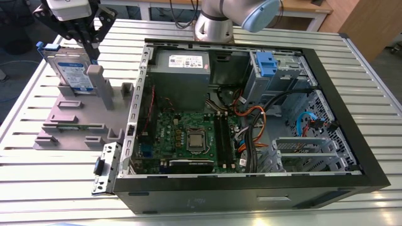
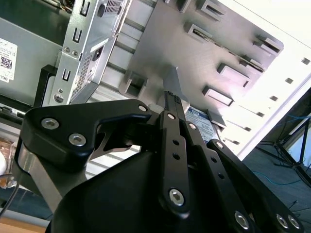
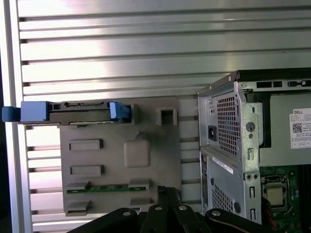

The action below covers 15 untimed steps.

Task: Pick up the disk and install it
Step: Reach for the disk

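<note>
Plainly, the disk is not yet picked up

On the slatted metal table (image 1: 37, 155) the open computer case (image 1: 251, 200) takes most of the room; beside it, toward the exterior view's left, sits the grey stand (image 1: 63, 117); the disk (image 1: 74, 70) stands upright on edge in a slot at the stand's far end. The claw (image 3: 164, 191) hangs above the stand with its fingers looking pressed together, clamped on nothing and clear of the disk.

I judge the risks so: a closed claw coming down would strike the disk's top edge rather than straddle it; a grip off to one end could let the disk tilt and jam against the stand's posts (image 1: 95, 82) as it lifts; inside the case, loose cables (image 1: 254, 117) lie close to the drive bay (image 1: 276, 70) and could snag it.

As for writing: the disk bears a white-and-blue label (image 1: 76, 77); the power box (image 1: 182, 66) carries a white sticker (image 1: 186, 61) with print and a small square code; I read none of it out.
</note>
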Motion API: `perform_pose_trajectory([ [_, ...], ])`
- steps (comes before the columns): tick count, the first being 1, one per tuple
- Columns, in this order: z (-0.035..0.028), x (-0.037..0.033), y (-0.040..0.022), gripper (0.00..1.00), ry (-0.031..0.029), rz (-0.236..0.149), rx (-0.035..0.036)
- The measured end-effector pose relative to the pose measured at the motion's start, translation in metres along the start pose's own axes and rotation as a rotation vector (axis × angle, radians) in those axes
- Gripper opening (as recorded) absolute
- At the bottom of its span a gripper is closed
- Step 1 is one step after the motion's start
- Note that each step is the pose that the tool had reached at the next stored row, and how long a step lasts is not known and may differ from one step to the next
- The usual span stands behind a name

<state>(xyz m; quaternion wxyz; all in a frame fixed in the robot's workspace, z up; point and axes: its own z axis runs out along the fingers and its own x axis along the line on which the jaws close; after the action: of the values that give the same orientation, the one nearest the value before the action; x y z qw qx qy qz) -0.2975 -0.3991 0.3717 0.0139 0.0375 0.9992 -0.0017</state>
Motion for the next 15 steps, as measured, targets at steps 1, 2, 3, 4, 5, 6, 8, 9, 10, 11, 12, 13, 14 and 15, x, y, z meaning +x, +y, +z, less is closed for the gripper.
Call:
perform_pose_trajectory([
  [1, 0.0000, 0.0003, 0.0000, 0.11, 0.0000, 0.000, 0.0000],
  [2, 0.0000, 0.0006, -0.0001, 0.11, 0.0000, 0.000, 0.0000],
  [3, 0.0000, 0.0010, -0.0001, 0.11, 0.0000, 0.000, 0.0000],
  [4, 0.0000, 0.0013, -0.0001, 0.11, 0.0000, 0.000, -0.0001],
  [5, 0.0000, 0.0016, -0.0001, 0.11, -0.0001, 0.000, -0.0001],
  [6, 0.0000, 0.0019, -0.0002, 0.11, 0.0000, 0.000, 0.0000],
  [8, -0.0001, 0.0024, -0.0002, 0.11, 0.0000, 0.000, 0.0000],
  [9, 0.0000, 0.0026, -0.0002, 0.11, 0.0000, 0.000, -0.0001],
  [10, 0.0000, 0.0027, -0.0002, 0.11, 0.0000, 0.000, 0.0000],
  [11, 0.0000, 0.0029, -0.0002, 0.11, 0.0000, 0.000, 0.0000],
  [12, 0.0000, 0.0030, -0.0002, 0.11, 0.0000, 0.000, -0.0001],
  [13, 0.0000, 0.0032, -0.0002, 0.11, 0.0000, 0.000, 0.0000],
  [14, 0.0000, 0.0034, -0.0002, 0.11, 0.0000, 0.000, 0.0000],
  [15, 0.0000, 0.0035, -0.0003, 0.11, 0.0000, 0.000, -0.0001],
])
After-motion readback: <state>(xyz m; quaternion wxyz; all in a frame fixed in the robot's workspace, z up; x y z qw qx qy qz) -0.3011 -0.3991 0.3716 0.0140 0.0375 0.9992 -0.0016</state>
